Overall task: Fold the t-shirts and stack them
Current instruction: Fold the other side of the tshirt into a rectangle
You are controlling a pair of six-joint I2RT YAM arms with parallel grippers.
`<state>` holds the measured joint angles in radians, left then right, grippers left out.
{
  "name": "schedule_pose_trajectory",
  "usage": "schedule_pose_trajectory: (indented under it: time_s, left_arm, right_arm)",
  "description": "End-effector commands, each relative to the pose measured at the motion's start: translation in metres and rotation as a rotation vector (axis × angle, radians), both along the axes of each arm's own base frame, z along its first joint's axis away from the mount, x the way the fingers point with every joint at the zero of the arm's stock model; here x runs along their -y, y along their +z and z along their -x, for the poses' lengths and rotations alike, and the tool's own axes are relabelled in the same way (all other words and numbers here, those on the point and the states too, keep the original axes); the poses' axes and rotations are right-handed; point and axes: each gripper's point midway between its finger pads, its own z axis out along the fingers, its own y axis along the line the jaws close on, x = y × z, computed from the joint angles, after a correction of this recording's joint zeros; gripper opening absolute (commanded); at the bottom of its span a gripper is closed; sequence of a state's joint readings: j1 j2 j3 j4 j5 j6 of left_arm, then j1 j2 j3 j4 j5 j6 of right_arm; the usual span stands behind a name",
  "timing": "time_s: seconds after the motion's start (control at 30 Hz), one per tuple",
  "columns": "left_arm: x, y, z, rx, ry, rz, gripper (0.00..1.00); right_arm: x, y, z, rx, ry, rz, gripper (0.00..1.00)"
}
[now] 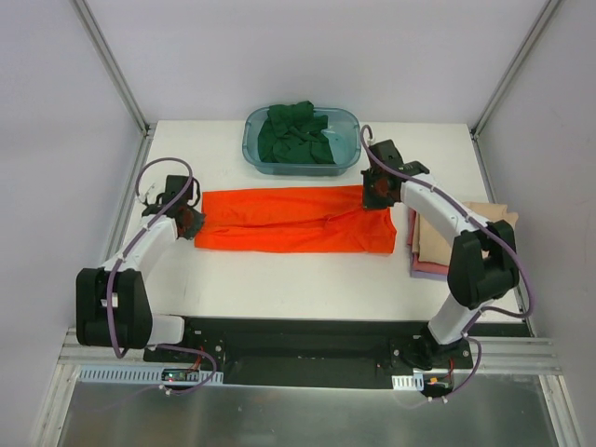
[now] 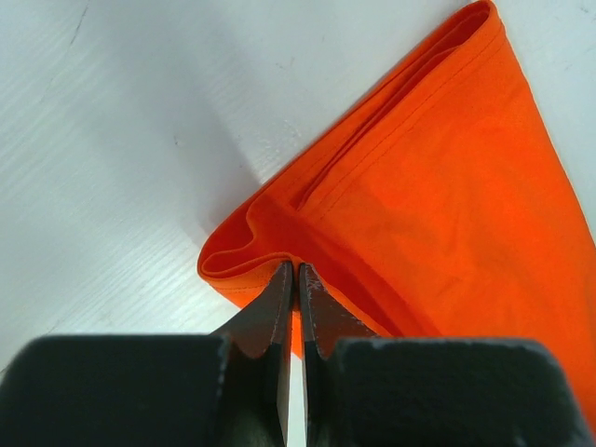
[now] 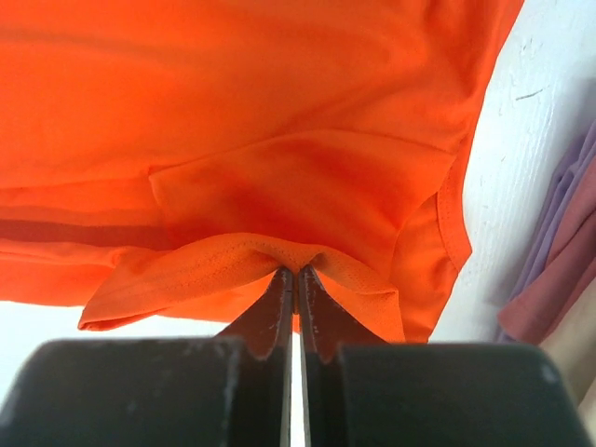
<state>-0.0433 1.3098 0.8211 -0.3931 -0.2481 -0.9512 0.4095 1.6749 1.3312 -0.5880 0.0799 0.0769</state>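
Observation:
The orange-red t-shirt (image 1: 289,222) lies folded lengthwise as a long band across the table's middle. My left gripper (image 1: 189,221) is shut on its left end; the left wrist view shows the jaws (image 2: 296,272) pinching the folded hem of the shirt (image 2: 438,186). My right gripper (image 1: 376,197) is shut on its right end; the right wrist view shows the jaws (image 3: 296,275) pinching a fold of the cloth (image 3: 279,121). A dark green shirt (image 1: 296,136) lies bunched in the teal tub (image 1: 346,132). Folded beige, pink and purple shirts (image 1: 442,244) are stacked at the right.
The teal tub stands at the table's back centre. The stack's pink and purple edges show in the right wrist view (image 3: 559,270). White table (image 1: 279,279) lies in front of the orange shirt. Frame posts stand at the back corners.

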Motion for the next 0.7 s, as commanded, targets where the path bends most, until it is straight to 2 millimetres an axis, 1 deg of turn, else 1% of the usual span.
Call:
schedule_pose_trajectory:
  time_s: [0.0, 0.17, 0.23, 0.27, 0.3, 0.33, 0.37, 0.4, 0.43, 0.47, 0.5, 0.53, 0.6, 0.67]
  left_arm:
    - [-0.011, 0.006, -0.018, 0.017, 0.021, -0.034, 0.00]
    - [-0.016, -0.004, -0.022, -0.019, 0.036, -0.046, 0.00]
    - [-0.018, -0.006, -0.026, -0.030, 0.039, -0.057, 0.00]
    - [-0.018, -0.007, -0.029, -0.034, 0.035, -0.060, 0.02]
    - [-0.018, -0.008, -0.031, -0.041, 0.025, -0.062, 0.16]
    - [-0.017, -0.008, -0.034, -0.044, 0.014, -0.057, 0.40]
    - [-0.016, -0.008, -0.036, -0.045, 0.006, -0.052, 0.53]
    - [-0.015, -0.007, -0.037, -0.040, 0.005, -0.047, 0.69]
    - [-0.015, -0.004, -0.038, -0.033, 0.003, -0.047, 0.82]
    - [-0.015, 0.000, -0.039, -0.020, 0.003, -0.048, 0.90]
    - [-0.015, 0.005, -0.040, -0.006, 0.005, -0.049, 0.99]
    - [-0.015, 0.011, -0.041, 0.012, 0.004, -0.051, 0.99]
    - [-0.015, 0.021, -0.040, 0.042, -0.007, -0.053, 0.99]
    - [-0.011, 0.029, -0.041, 0.061, -0.038, -0.043, 0.99]
  right_arm:
    - [0.004, 0.006, -0.018, 0.018, 0.008, 0.009, 0.01]
    - [0.005, -0.003, -0.033, 0.010, 0.001, 0.028, 0.05]
    - [0.006, -0.006, -0.043, 0.029, -0.011, 0.039, 0.05]
    - [0.006, -0.008, -0.047, 0.035, -0.011, 0.043, 0.06]
    - [0.006, -0.009, -0.051, 0.035, -0.015, 0.045, 0.11]
    - [0.006, -0.010, -0.055, 0.036, -0.019, 0.047, 0.17]
    - [0.005, -0.010, -0.060, 0.041, -0.018, 0.045, 0.18]
    - [0.006, -0.009, -0.064, 0.048, -0.024, 0.049, 0.22]
    - [0.006, -0.007, -0.068, 0.057, -0.026, 0.051, 0.30]
    - [0.005, -0.003, -0.072, 0.072, -0.026, 0.054, 0.53]
    - [0.007, 0.002, -0.074, 0.085, -0.035, 0.063, 0.58]
    - [0.009, 0.007, -0.074, 0.096, -0.040, 0.065, 0.60]
    - [0.011, 0.014, -0.065, 0.099, -0.048, 0.057, 0.72]
    - [0.014, 0.016, -0.050, 0.108, -0.062, 0.036, 0.88]
